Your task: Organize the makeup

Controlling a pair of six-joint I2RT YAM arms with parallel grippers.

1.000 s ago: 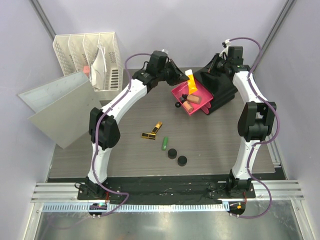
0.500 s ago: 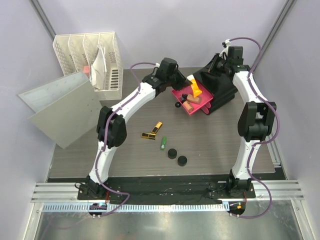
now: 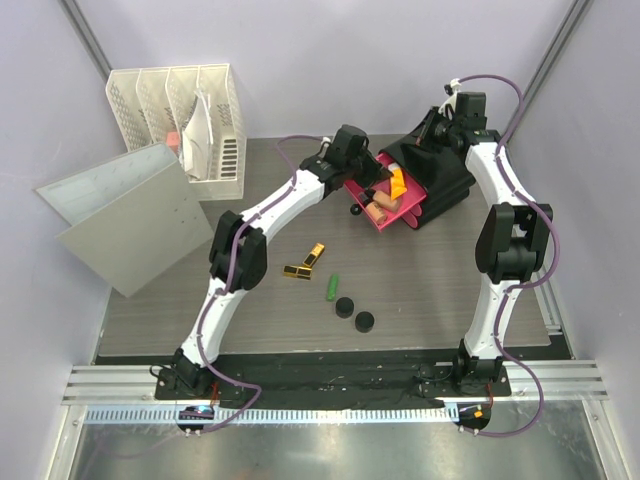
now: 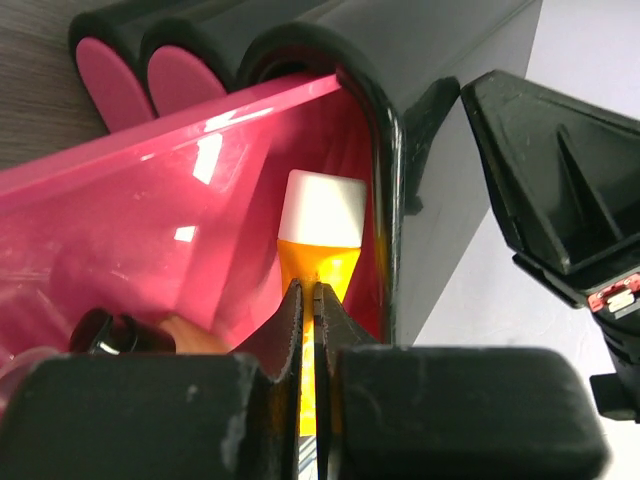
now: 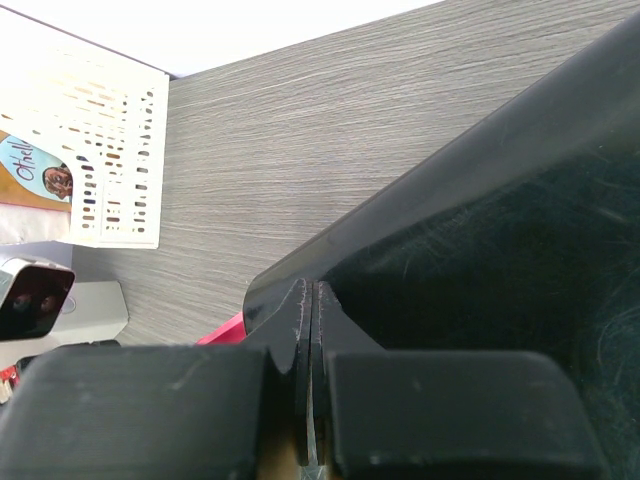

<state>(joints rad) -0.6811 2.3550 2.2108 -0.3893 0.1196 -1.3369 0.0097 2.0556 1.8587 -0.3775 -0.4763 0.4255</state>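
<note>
Overhead view: the left arm is reaching across to the open pink drawer [image 3: 408,207] of the black organizer box [image 3: 450,180] at the far right of the table [image 3: 180,310]. The orange tube [image 3: 397,183] is lying slanted inside the drawer, with a beige foundation bottle [image 3: 381,205] just beside it. I cannot read either arm's jaws from this view.

Left wrist view: the left gripper [image 4: 309,292] is clamping its jaws on the tube's orange body. The white cap [image 4: 320,208] is pointing into the drawer's back corner, against the box wall.

Right wrist view: the right gripper [image 5: 309,295] is showing its jaws pressed together with nothing between them, over the box's black top.

Only the overhead view shows the two gold-black lipsticks [image 3: 315,254] near the table's middle. The green stick [image 3: 331,287] is lying just beside them, and the two black discs [image 3: 345,307] are sitting nearer the arm bases.
</note>
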